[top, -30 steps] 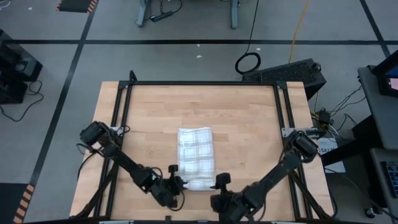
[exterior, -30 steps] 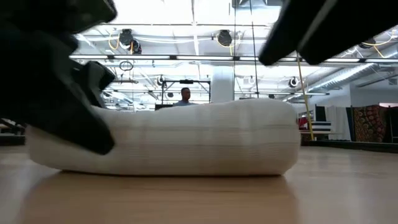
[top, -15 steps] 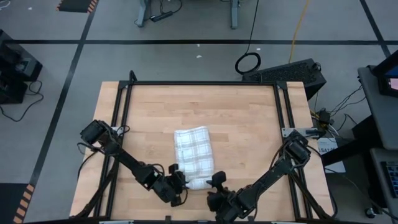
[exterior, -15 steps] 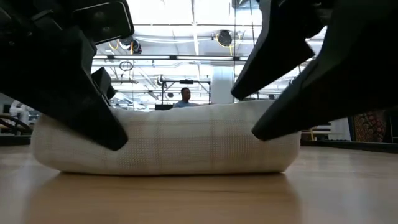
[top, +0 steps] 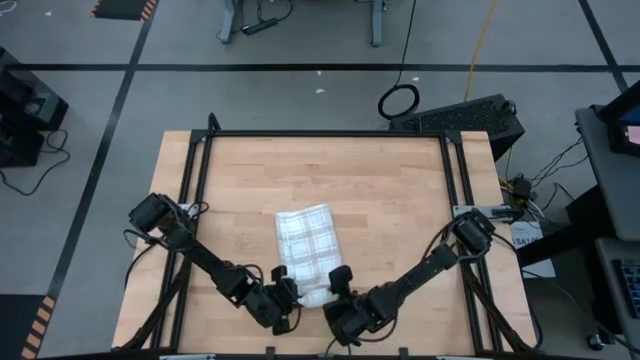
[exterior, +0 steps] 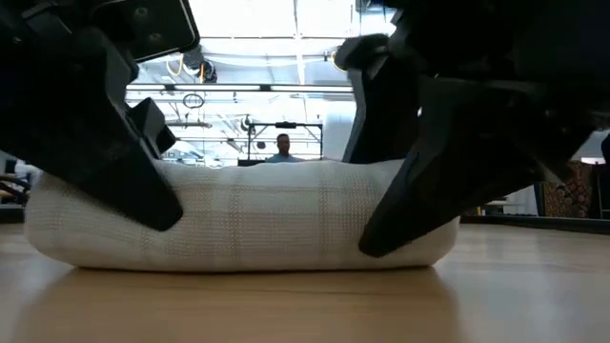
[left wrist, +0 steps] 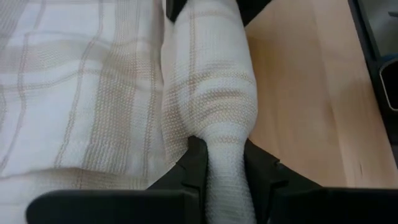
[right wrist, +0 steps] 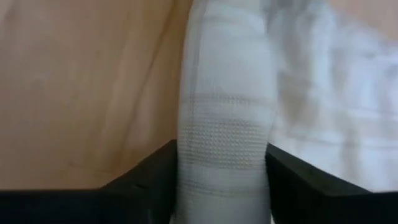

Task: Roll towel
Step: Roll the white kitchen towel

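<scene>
A: Near edge first. What does the left gripper point(top: 285, 293) have?

B: It pinches the left end of the rolled part of the towel point(top: 308, 250). In the left wrist view the cloth point(left wrist: 214, 93) is squeezed narrow between the two dark fingers point(left wrist: 194, 163).

A: And the right gripper point(top: 337, 283)?

B: Its fingers point(right wrist: 152, 177) sit on either side of the roll's right end point(right wrist: 224, 124), touching the cloth. The roll fills the gap; no squeeze is visible there.

A: Roll position?

B: It lies along the near edge of the towel, close to the near side of the wooden table point(top: 400, 190), between the two grippers. In the low view it is a low, rounded bundle point(exterior: 257, 224) resting on the tabletop, with dark gripper parts on both ends.

A: The rest of the cloth?

B: Flat, unrolled, plaid side up, stretching away from the roll toward the table's middle, slightly skewed.

A: Beyond the table?

B: A person point(exterior: 283, 148) shows far off in the room.
</scene>
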You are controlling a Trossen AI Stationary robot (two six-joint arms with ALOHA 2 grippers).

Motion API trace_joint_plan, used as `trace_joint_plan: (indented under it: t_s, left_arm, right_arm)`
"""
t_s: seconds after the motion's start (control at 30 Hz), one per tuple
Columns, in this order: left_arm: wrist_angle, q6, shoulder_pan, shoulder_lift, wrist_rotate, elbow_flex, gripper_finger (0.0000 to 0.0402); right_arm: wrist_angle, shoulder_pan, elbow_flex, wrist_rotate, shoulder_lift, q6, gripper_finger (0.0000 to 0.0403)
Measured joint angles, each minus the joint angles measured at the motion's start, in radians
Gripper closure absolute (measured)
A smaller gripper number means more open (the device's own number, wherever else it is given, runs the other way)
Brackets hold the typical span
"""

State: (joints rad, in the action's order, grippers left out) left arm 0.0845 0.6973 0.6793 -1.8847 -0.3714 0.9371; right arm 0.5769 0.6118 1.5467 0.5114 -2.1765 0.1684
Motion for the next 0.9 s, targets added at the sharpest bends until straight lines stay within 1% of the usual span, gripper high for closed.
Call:
trace_joint_plan:
  t_s: [0.17,0.3,0.4,0.47,0.53,0.63,0.7,0.8,0.9]
  left_arm:
    - [-0.005,0.002,0.002,0.001,0.013,-0.008,0.0338]
    - [-0.006,0.001,0.001,0.002,0.024,-0.01,0.0338]
    - [-0.01,-0.009,0.007,0.002,-0.001,-0.01,0.0335]
    - [-0.011,-0.03,0.019,0.001,-0.029,-0.011,0.0323]
    - [-0.013,-0.053,0.032,0.001,-0.042,-0.011,0.0301]
    - [-0.03,-0.056,0.056,0.009,-0.055,-0.011,0.025]
    - [-0.035,-0.057,0.076,0.015,-0.082,-0.013,0.0214]
    - [-0.043,-0.057,0.111,0.032,-0.134,-0.014,0.0175]
    - [-0.041,-0.103,0.157,0.05,-0.234,-0.015,0.0157]
  right_arm:
    - [-0.007,-0.032,0.001,-0.151,0.003,0.011,0.0272]
    - [-0.01,-0.058,0.003,-0.25,0.007,0.072,0.0329]
    - [-0.016,-0.072,0.004,-0.313,0.008,0.122,0.0357]
    - [-0.028,-0.079,0.004,-0.348,0.008,0.136,0.0362]
    - [-0.039,-0.085,0.004,-0.38,0.008,0.14,0.0359]
    - [-0.053,-0.099,0.004,-0.427,0.007,0.165,0.0348]
    - [-0.058,-0.118,0.003,-0.471,0.006,0.194,0.0347]
    - [-0.076,-0.136,0.003,-0.523,0.005,0.223,0.0349]
    - [-0.085,-0.142,0.002,-0.532,0.005,0.244,0.035]
